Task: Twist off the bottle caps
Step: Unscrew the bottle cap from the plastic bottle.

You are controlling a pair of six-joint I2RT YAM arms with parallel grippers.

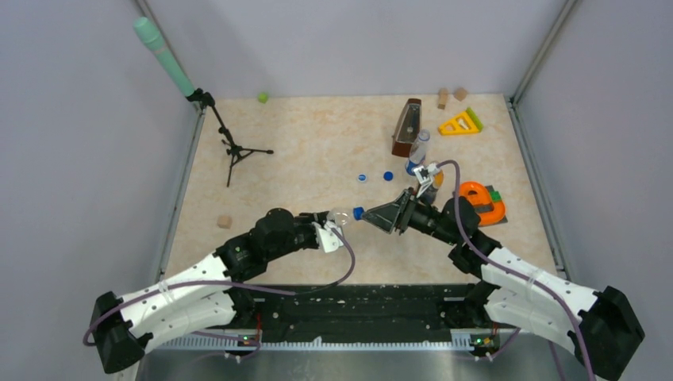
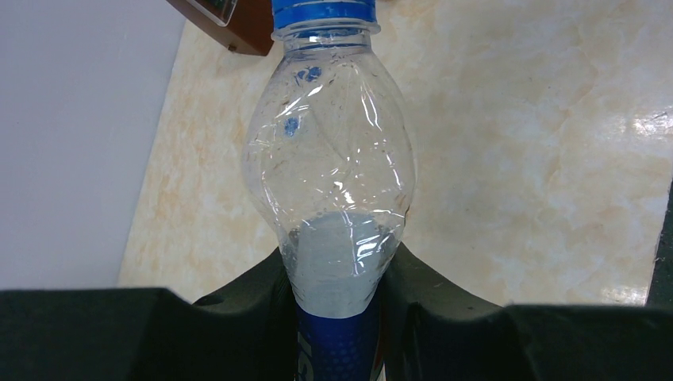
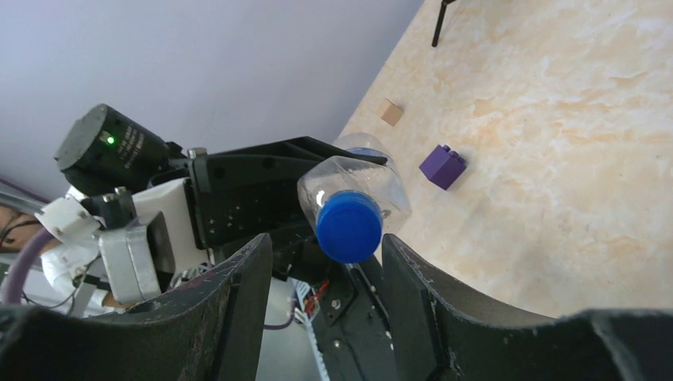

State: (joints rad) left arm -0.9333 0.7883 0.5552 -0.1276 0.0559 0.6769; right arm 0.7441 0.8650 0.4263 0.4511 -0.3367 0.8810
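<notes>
My left gripper is shut on a clear plastic bottle, holding it sideways above the table by its blue-labelled lower body. The bottle's dark blue cap is on the neck and points at my right gripper. In the right wrist view that cap sits at the tips of the open right gripper, close to the right finger, with a gap on the left. Two loose caps lie on the table behind. A second bottle stands upright further back.
A brown metronome-like box stands beside the upright bottle, a yellow wedge behind it. An orange piece lies behind my right arm. A tripod stands at the back left. A purple cube and wooden block lie nearby.
</notes>
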